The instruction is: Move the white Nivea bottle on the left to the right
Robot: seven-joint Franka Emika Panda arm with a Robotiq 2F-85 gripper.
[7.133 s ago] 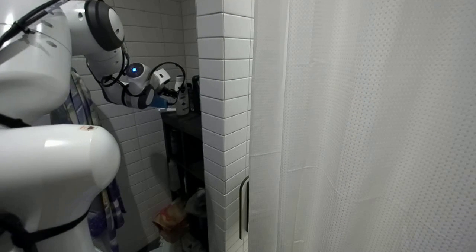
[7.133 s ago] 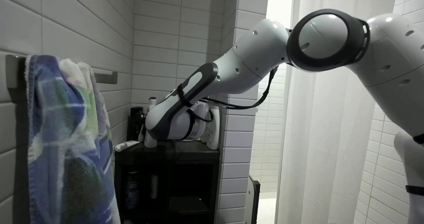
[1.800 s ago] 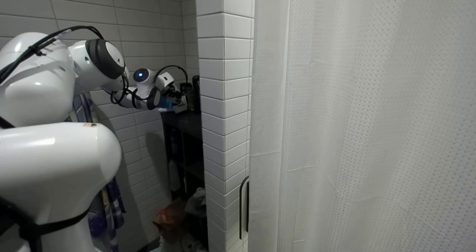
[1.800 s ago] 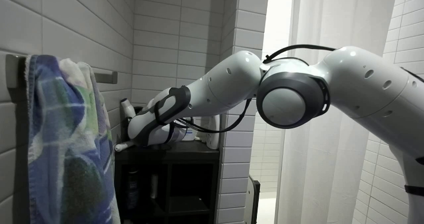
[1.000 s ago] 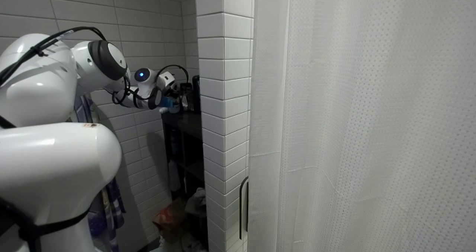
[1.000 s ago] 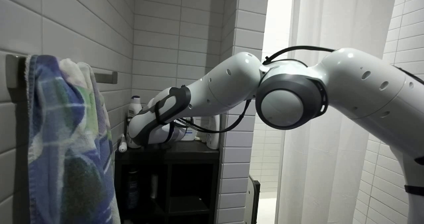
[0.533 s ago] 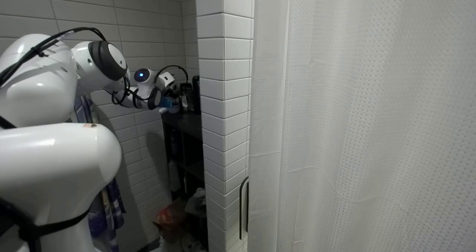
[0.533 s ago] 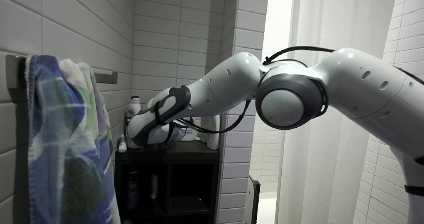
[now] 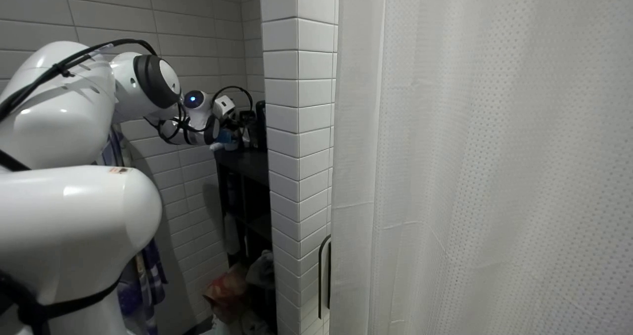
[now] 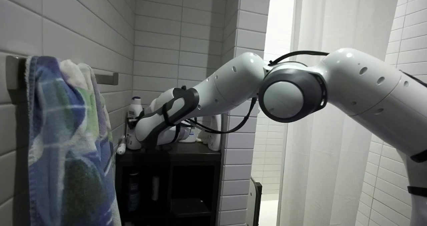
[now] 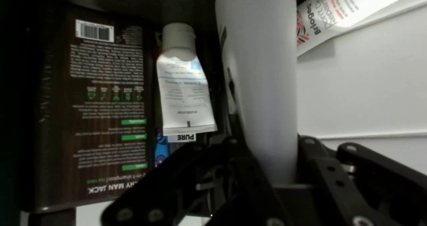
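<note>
In the wrist view the white Nivea bottle rises blurred between the two black fingers of my gripper, which is shut on it, a finger against each side. No lettering on that face is readable. An exterior view shows the bottle upright with a dark cap, at the left end of the black shelf's top by the tiled wall; its base appears level with the shelf. The dark gripper crosses its middle there. My arm hides most of the bottle in an exterior view, where the gripper shows small and dark.
A Briogeo tube lies by the wall. A dark shampoo container and a white moisturizer tube are left of the bottle in the wrist view. White bottles stand at the right end of the black shelf. A towel hangs nearby.
Seven seconds ago the bottle stood further right; then it leaned left, and now it is upright by the wall. Lately my wrist has swung slightly right while the bottle barely moved.
</note>
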